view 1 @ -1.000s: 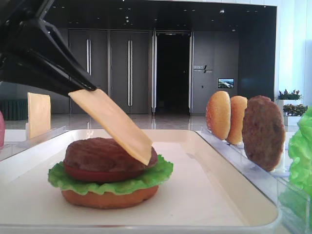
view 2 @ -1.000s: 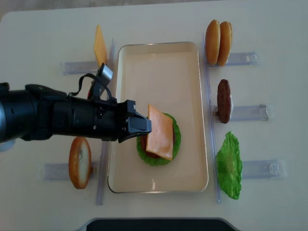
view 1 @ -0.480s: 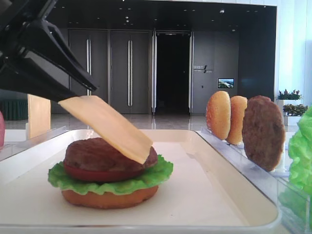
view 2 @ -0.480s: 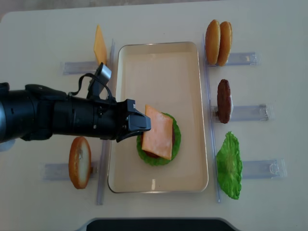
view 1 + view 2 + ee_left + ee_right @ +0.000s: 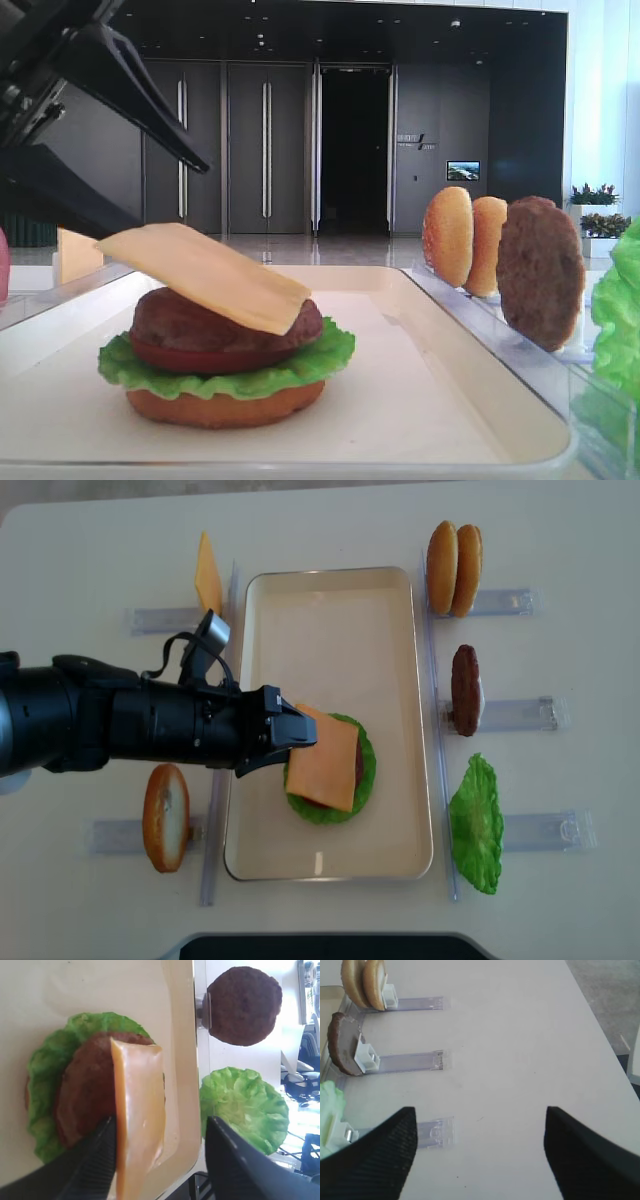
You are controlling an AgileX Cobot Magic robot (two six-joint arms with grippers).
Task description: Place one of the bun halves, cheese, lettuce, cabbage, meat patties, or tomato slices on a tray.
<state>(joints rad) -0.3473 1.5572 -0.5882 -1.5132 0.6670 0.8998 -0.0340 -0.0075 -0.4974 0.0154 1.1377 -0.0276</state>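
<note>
Item: cheese (image 5: 323,757), one thin pale-orange square slice. Location: lying tilted on the meat patty (image 5: 190,318) of a part-built stack (bun base, lettuce (image 5: 320,357), tomato) on the near half of the cream tray (image 5: 330,610). Its right edge rests on the patty; its left edge sits raised between the spread jaws of the left claw (image 5: 281,743).

Left claw: jaws parted above and below the slice; the grip looks let go.

Right claw (image 5: 480,1152): jaws wide apart over bare table (image 5: 520,1035), holding nothing.

Handling, judged: light, flexible, smooth; likely to slide or flop if nudged. Best taken by one edge with a shallow pinch, as here.

Spares, racked: second cheese slice (image 5: 207,574), far left; two bun halves (image 5: 453,568), far right; a patty (image 5: 465,690) and a lettuce leaf (image 5: 477,823), right; a bun half (image 5: 165,817), near left.

Obscured: whether a jaw touches the slice's left edge; tomato shows as a red rim only.
</note>
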